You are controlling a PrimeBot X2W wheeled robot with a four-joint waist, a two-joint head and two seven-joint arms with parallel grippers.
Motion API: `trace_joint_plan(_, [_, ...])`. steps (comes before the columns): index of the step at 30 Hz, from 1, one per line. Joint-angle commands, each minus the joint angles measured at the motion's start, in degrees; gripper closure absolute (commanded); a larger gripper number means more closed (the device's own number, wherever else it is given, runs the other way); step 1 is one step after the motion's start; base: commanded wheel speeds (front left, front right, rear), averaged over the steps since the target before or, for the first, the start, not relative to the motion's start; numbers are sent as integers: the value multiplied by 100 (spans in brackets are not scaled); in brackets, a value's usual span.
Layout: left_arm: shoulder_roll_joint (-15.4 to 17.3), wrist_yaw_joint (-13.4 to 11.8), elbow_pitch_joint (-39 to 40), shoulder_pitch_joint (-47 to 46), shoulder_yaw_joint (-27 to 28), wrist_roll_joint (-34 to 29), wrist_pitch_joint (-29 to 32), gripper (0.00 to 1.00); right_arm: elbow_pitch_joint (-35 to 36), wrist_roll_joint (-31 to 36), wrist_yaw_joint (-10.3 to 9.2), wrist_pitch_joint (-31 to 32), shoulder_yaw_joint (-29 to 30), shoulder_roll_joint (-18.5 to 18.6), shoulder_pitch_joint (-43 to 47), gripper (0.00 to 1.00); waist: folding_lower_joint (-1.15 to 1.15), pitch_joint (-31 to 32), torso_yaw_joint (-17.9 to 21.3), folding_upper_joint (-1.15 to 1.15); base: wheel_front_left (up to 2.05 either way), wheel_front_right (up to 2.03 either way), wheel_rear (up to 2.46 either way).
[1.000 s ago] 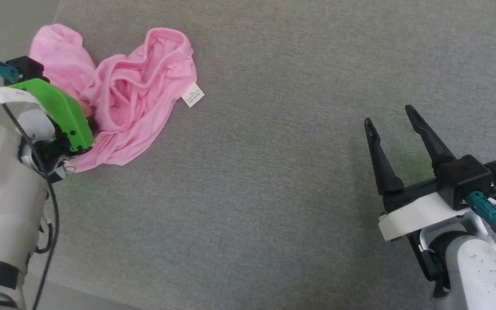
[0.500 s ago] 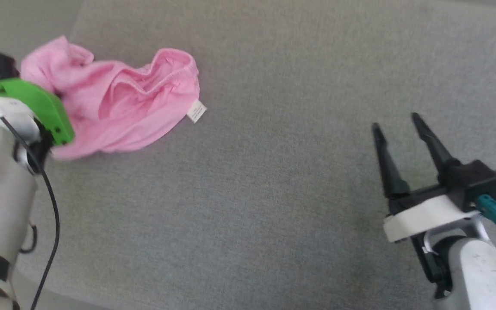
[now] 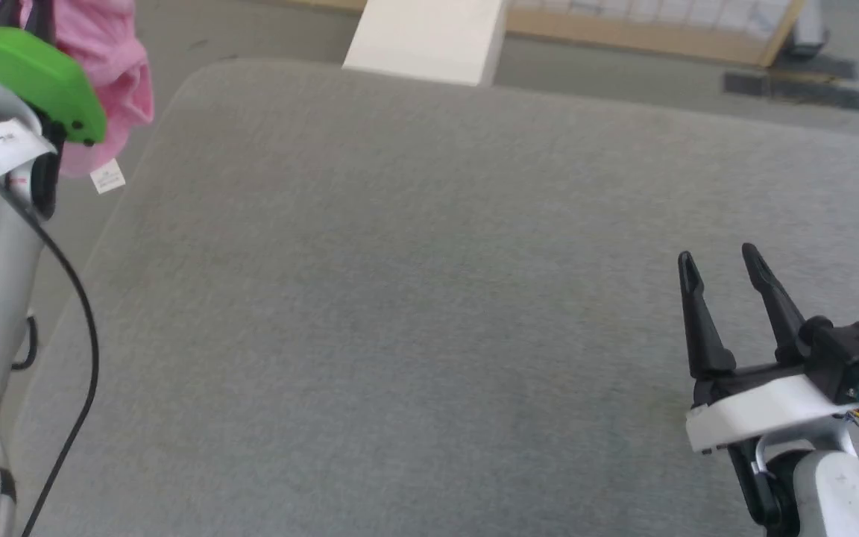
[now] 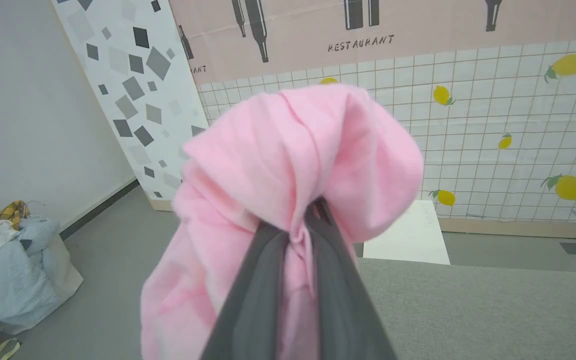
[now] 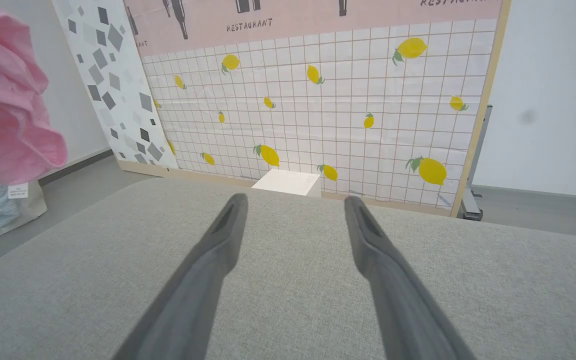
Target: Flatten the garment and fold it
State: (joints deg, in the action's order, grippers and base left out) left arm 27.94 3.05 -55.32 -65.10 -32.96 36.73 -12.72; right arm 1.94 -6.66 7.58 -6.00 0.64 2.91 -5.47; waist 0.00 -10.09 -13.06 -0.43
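The pink garment (image 4: 288, 165) hangs bunched in the air, pinched between the two dark fingers of my left gripper (image 4: 308, 220), which is shut on it. In the head view the garment (image 3: 105, 60) sits at the top left corner, off the table's left edge, with its small white label (image 3: 107, 179) dangling below and the green wrist cover in front. The right wrist view catches the garment (image 5: 8, 110) at the far left. My right gripper (image 3: 720, 265) hovers open over the grey table at the lower right, nothing between its fingers (image 5: 368, 235).
The grey fabric table (image 3: 429, 298) spreads across the view. A white box (image 3: 429, 37) stands beyond its far edge, before a lemon-patterned wall panel (image 5: 318, 100). A pile of laundry in a bag (image 4: 13, 270) lies on the floor to the left.
My left gripper shut on the garment and lifted it off the table, up and to the left. The head camera tilted up, so the far edge and room came into view.
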Motion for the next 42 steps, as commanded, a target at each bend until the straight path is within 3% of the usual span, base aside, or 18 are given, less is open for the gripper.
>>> trace_joint_plan(1, [-133,57,72,-106,-39,-50,-62,100,-20,-51,-9,-35,22,-2,113,0,0,422,476,43,0,0,0])
trace_joint_plan(9, [-680,225,606,110,-186,-21,-187,100,-40,-124,-9,-15,52,-2,295,0,0,718,1292,43,0,0,0])
trace_joint_plan(16, [-1462,231,1205,625,-464,95,-162,100,87,-170,-9,55,142,-2,388,0,0,629,1830,43,0,0,0])
trace_joint_plan(23, [-1949,125,1600,1891,-774,355,-49,100,140,-283,-9,16,209,-2,417,0,0,288,1996,43,0,0,0])
trace_joint_plan(31, [-2029,-206,1522,3711,-1137,533,31,100,-21,-410,-9,-76,11,-3,354,0,0,158,1928,43,0,0,0])
trace_joint_plan(32, [-2024,-211,1552,3801,-1166,539,48,75,-28,-406,-9,-84,9,-3,349,0,0,156,1899,43,0,0,0])
trace_joint_plan(33, [-1999,-231,1599,3868,-1225,496,59,29,-39,-395,-9,-94,21,-3,347,0,0,173,1846,43,0,0,0])
trace_joint_plan(34, [-1981,-250,1655,3905,-1262,454,46,0,-50,-382,-9,-98,28,-3,349,0,0,199,1804,43,0,0,0])
trace_joint_plan(42, [-1703,-722,2980,3857,-1085,-206,-213,0,-83,-324,-9,-78,67,-3,395,0,0,448,1465,43,0,0,0])
